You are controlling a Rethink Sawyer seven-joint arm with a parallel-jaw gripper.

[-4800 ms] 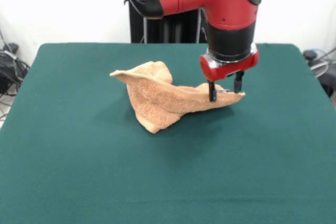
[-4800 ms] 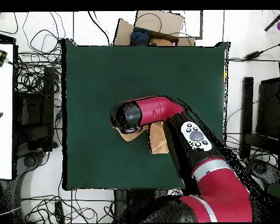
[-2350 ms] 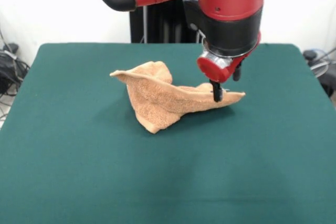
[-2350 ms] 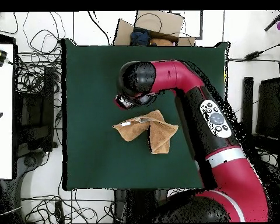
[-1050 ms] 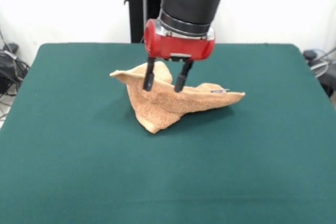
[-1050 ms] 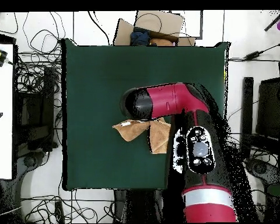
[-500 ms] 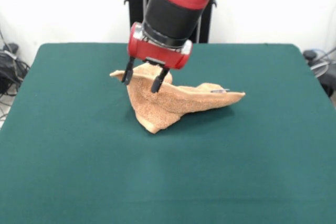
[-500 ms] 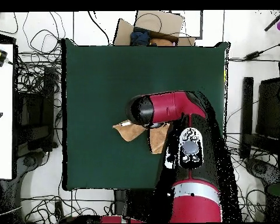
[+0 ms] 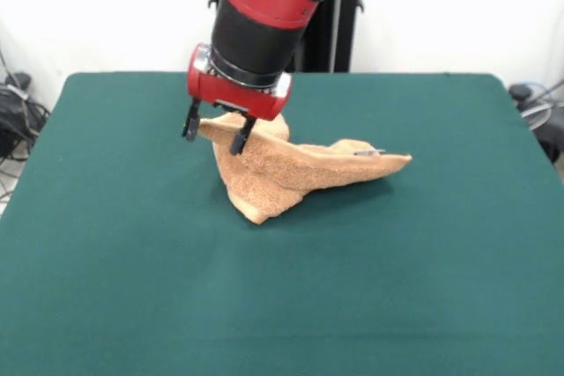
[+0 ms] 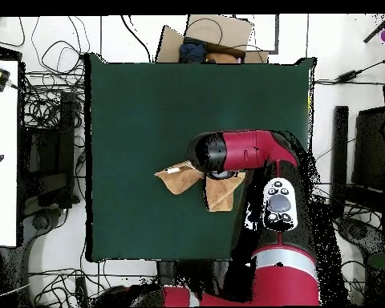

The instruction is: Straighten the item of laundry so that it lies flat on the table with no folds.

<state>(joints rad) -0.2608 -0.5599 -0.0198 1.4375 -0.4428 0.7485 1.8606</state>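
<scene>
The orange-tan towel (image 9: pixel 282 172) lies crumpled and folded near the middle of the green table (image 9: pixel 123 244), with one pointed corner to the right bearing a small white tag and another raised corner at the upper left. My gripper (image 9: pixel 213 134) is open, its two black fingers (image 9: pixel 238 139) straddling that upper-left corner of the towel. In the overhead view the arm covers the towel's (image 10: pixel 180 178) upper middle and the gripper is hidden under the arm.
Cables and boxes lie on the floor round the table (image 10: pixel 131 104) in the overhead view. A cardboard box (image 10: pixel 208 36) stands beyond the table's top edge. The robot's black pedestal (image 9: pixel 339 15) stands at the far side.
My gripper has left the towel's right tagged corner, moved left across the towel and now sits over its upper-left corner. The towel has kept its shape.
</scene>
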